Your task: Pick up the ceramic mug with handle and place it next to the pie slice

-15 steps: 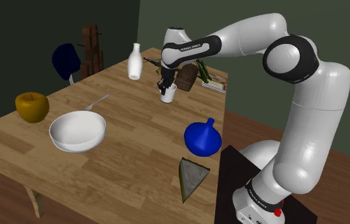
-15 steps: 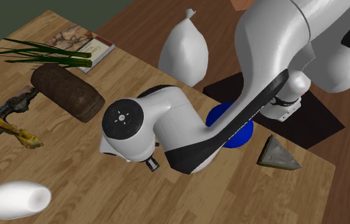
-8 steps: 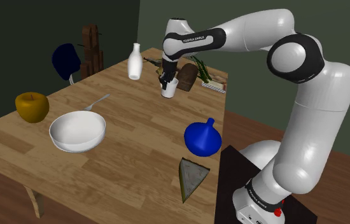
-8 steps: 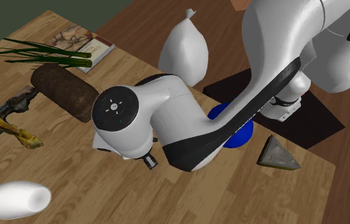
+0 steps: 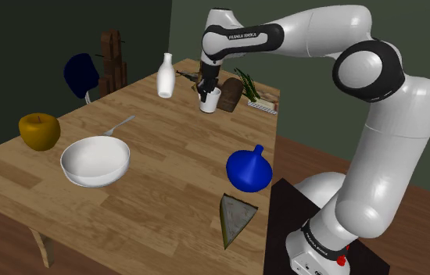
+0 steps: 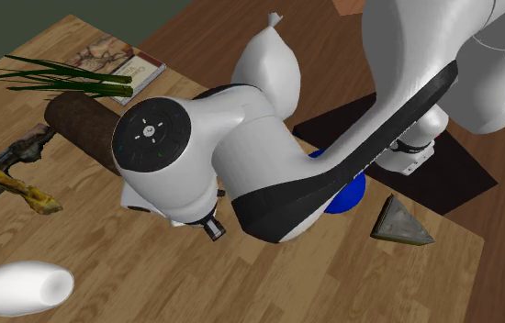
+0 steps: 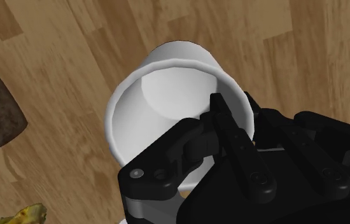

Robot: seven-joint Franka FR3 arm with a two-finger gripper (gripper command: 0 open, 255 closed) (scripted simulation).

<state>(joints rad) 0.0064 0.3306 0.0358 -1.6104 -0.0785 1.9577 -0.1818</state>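
Note:
A plain white mug (image 5: 210, 101) hangs a little above the far part of the wooden table (image 5: 159, 195), upright. My black gripper (image 5: 204, 88) comes down from above and is shut on its rim. In the wrist view the mug (image 7: 161, 95) is seen from above, open and empty, with my gripper (image 7: 215, 121) clasping its wall, one finger inside and one outside. Its handle is hidden. The pie slice (image 5: 235, 217), a grey-brown wedge, lies flat near the table's front corner by the stand; in the second exterior view the pie slice (image 6: 402, 223) is beside the arm.
A blue vase (image 5: 249, 169) stands between the mug and the pie slice. A white bowl (image 5: 94, 160), a fork (image 5: 118, 125) and a golden apple (image 5: 39, 130) lie toward the shoulder view's left. A white bottle (image 5: 165, 76) and brown loaf (image 5: 231, 94) stand close behind the mug.
The arm has risen, lifting the mug off the table and slightly toward the far side. The grip on the rim is unchanged.

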